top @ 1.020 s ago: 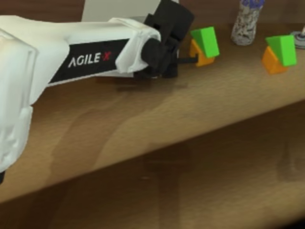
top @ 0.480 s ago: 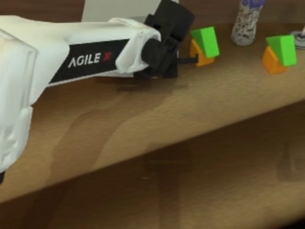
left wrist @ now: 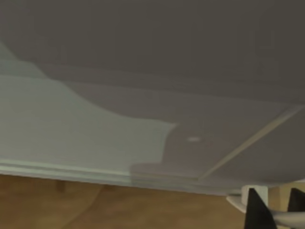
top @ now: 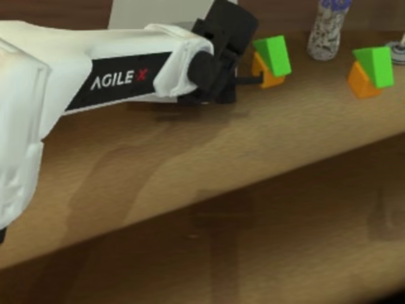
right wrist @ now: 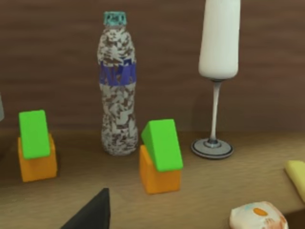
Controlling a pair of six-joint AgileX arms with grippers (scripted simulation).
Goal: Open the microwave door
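At 11 o'clock in top view: left gripper (top: 243,77) at front of microwave (top: 158,12); finger state cannot be told. Step judged: door pull. Keep pull steady, follow hinge arc, avoid nearest orange-green block (top: 271,62). Bottle (top: 328,28) at 1 o'clock, contents speckled.

Left wrist view: microwave door (left wrist: 143,95) fills frame, close; handle not identifiable.

Right wrist view: right gripper parked, only dark tip visible, state cannot be told. Wine glass (right wrist: 217,71) holds white fill.
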